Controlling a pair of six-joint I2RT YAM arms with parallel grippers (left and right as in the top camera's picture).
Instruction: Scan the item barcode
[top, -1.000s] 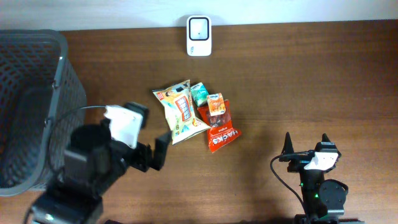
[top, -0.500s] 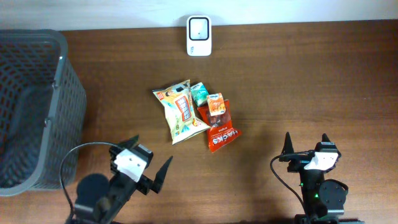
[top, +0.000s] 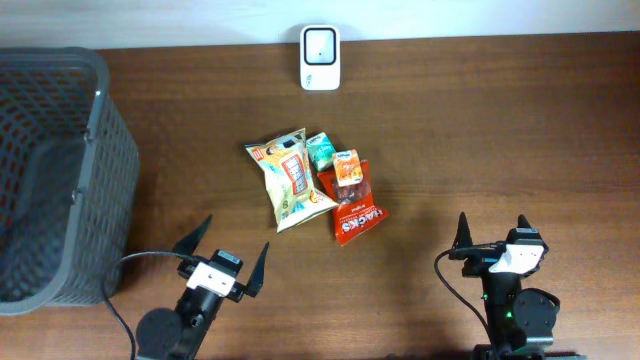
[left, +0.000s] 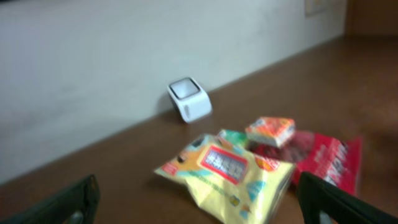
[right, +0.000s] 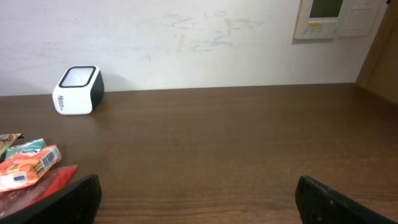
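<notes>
Left gripper (top: 238, 232) withdrawn to lower left, jaws wide, empty (right gripper (top: 491, 220) unmoved, likewise wide). Snacks (top: 290, 180) untouched at centre; scanning judged not begun.

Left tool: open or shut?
Open. Overhead, the left tool has its fingers spread wide with nothing between them. Its wrist view shows them at the frame's bottom corners.

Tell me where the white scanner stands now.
In the overhead view the white scanner stands at the far edge of the table, by the wall, beyond the yellow snack bag.
</notes>
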